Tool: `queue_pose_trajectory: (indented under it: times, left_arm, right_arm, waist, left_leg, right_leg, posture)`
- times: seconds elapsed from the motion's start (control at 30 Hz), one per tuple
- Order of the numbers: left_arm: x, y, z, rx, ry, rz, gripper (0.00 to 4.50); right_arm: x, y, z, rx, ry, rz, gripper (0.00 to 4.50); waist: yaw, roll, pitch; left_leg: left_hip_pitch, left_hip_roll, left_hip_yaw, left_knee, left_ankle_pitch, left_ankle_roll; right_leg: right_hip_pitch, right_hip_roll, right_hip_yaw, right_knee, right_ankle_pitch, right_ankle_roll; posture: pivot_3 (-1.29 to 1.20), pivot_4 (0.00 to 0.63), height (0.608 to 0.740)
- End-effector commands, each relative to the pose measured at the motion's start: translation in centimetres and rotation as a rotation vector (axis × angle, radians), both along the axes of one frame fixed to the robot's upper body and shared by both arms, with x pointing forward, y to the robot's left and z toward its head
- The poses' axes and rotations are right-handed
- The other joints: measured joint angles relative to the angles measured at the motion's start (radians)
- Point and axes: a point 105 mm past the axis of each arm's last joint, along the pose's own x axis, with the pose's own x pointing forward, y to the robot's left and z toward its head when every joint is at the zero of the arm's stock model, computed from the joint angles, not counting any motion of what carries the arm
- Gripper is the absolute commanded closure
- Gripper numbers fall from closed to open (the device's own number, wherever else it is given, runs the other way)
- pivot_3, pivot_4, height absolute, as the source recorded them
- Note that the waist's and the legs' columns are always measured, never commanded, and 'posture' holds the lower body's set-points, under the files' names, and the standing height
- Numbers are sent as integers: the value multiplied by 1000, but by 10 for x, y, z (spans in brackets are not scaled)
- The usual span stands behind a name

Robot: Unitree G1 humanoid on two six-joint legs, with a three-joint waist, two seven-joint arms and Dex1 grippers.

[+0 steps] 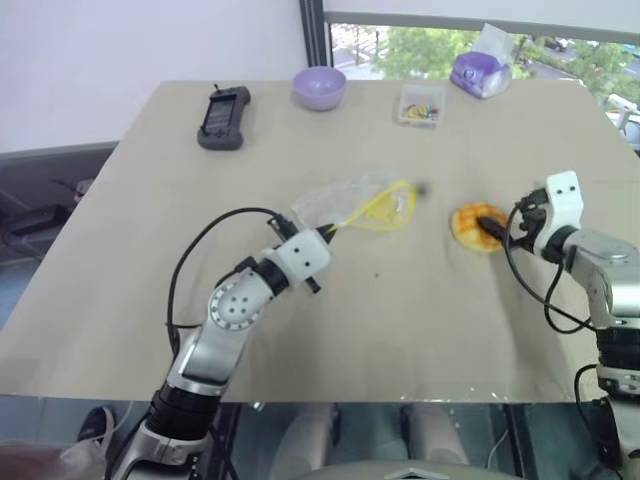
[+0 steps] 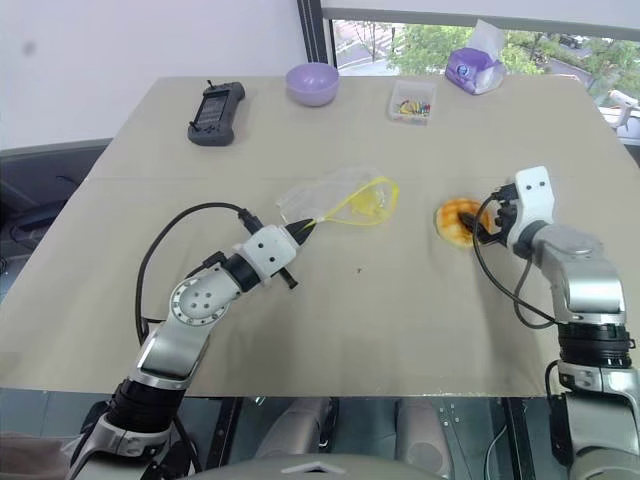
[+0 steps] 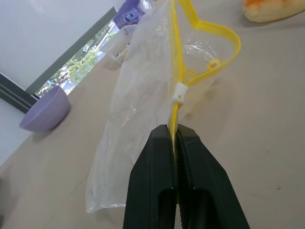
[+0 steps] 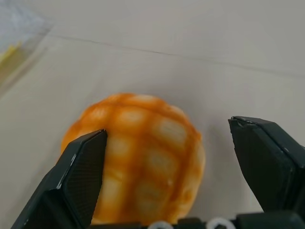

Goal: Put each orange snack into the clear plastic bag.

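The orange snack [image 1: 472,224], a domed bun with a grid crust, lies on the table right of centre. My right gripper [image 4: 167,129] is open just to its right, and in the right wrist view the bun [image 4: 143,162] sits between the two spread fingers. The clear plastic bag [image 1: 360,203] lies crumpled at the table's middle, its mouth held apart in a yellow loop facing the bun. My left gripper [image 3: 175,138] is shut on the bag's yellow strip [image 3: 177,86], just below the white slider.
Along the far edge of the table [image 1: 400,330] stand a black handheld device [image 1: 223,117], a lilac bowl [image 1: 319,86], a small clear box of colourful bits [image 1: 420,105] and a purple packet [image 1: 480,70]. A window runs behind them.
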Motion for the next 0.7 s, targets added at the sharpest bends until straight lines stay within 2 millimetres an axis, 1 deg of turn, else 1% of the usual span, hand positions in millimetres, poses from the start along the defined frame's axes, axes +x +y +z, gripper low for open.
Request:
queue_pose_trajectory:
  times: [0.03, 0.2, 0.27, 0.33, 0.47, 0.57, 0.67, 0.7]
  left_arm:
    - [-1, 0, 9, -4, -37, -4, 4500]
    - [-1, 2, 9, -1, -39, 3, 4500]
    - [-1, 2, 9, 0, -39, 4, 4500]
    - [-2, 3, 9, 1, -40, 6, 4500]
    - [-2, 4, 9, 2, -39, 9, 4500]
    - [-3, 4, 9, 1, -37, 7, 4500]
    - [-3, 3, 9, 1, -35, 7, 4500]
    - [-2, 3, 8, 1, -34, 6, 4500]
  right_arm:
    - [1, 5, 8, 95, 8, 19, 41]
    - [0, 16, 5, 154, 36, 69, 41]
    - [0, 18, 7, 180, 38, 71, 41]
    - [3, 14, 10, 178, 21, 55, 41]
    - [7, 9, 30, 199, -59, 40, 41]
    - [4, 18, 43, 205, -104, 94, 41]
    - [-2, 28, 44, 199, -109, 156, 41]
    - [-2, 30, 39, 176, -95, 152, 41]
  waist:
    - [1, 0, 0]
    - [0, 0, 0]
    - [0, 0, 0]
    - [0, 0, 0]
    - [1, 0, 0]
    - [1, 0, 0]
    - [1, 0, 0]
    - [1, 0, 0]
  left_leg:
    - [0, 0, 0, 0, 0, 0]
    - [0, 0, 0, 0, 0, 0]
    - [0, 0, 0, 0, 0, 0]
    - [0, 0, 0, 0, 0, 0]
    - [0, 0, 0, 0, 0, 0]
    - [0, 0, 0, 0, 0, 0]
    - [-1, 0, 0, 0, 0, 0]
    - [0, 0, 0, 0, 0, 0]
  right_leg:
    - [0, 0, 0, 0, 0, 0]
    - [0, 0, 0, 0, 0, 0]
    - [0, 0, 0, 0, 0, 0]
    - [0, 0, 0, 0, 0, 0]
    - [0, 0, 0, 0, 0, 0]
    - [-1, 0, 0, 0, 0, 0]
    - [-1, 0, 0, 0, 0, 0]
    - [-1, 0, 0, 0, 0, 0]
  posture:
    - [0, 150, 740]
    - [0, 150, 740]
    - [0, 150, 740]
    - [0, 150, 740]
    - [0, 150, 740]
    - [0, 150, 740]
    - [0, 150, 740]
    - [0, 150, 740]
